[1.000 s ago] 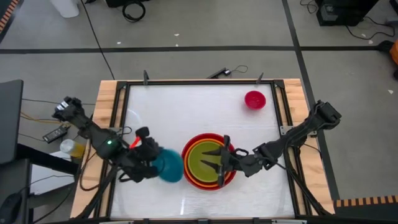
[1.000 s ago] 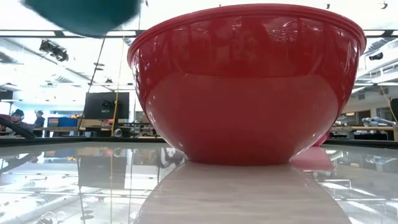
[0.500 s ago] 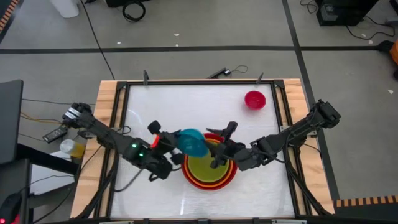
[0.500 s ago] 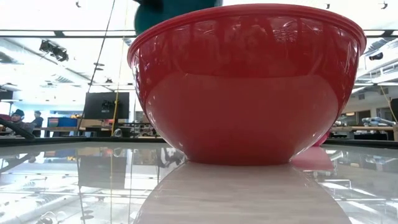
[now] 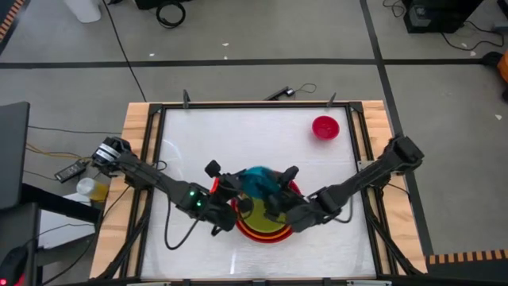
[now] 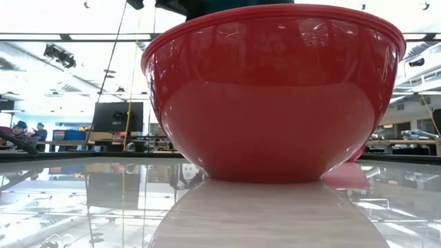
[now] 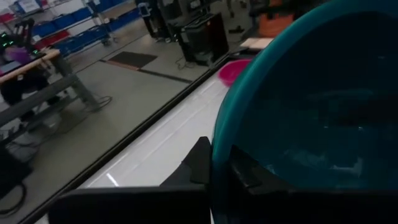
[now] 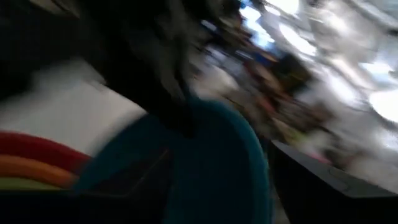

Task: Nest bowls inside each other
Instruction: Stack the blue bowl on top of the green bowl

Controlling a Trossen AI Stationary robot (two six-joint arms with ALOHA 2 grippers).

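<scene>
The red bowl [image 5: 255, 235] stands on the table right of centre with the orange bowl and the yellow-green bowl [image 5: 266, 225] nested in it; in the low view its wall [image 6: 272, 96] fills the picture. The blue bowl [image 5: 255, 181] hangs tilted over the stack's far side, and my left gripper [image 5: 236, 195] is shut on it. My right gripper [image 5: 279, 193] stands open on the blue bowl's right side. The magenta-pink bowl [image 5: 325, 127] sits upright at the far right. My left gripper pinches the blue bowl's rim [image 7: 216, 155], one finger [image 7: 199, 163] outside the wall and one [image 7: 249, 175] inside. It comes nearly level from the table's left. The bowl is lifted clear and tilted, its underside [image 6: 227, 5] just above the red rim. My right gripper: I cannot tell whether its fingers touch the blue bowl.
A black frame [image 5: 254, 106] on wooden edging runs around the white table. Bare table lies left of the stack and toward the far edge. Beyond the table there is grey floor with cables, and people sit far off in the room [image 6: 21, 131].
My left gripper has carried the blue bowl toward the table's right, from beside the stack to above its far side, staying at about the same height and tipping nearer level. My right gripper has rolled about its wrist and now stands against the blue bowl's right side.
</scene>
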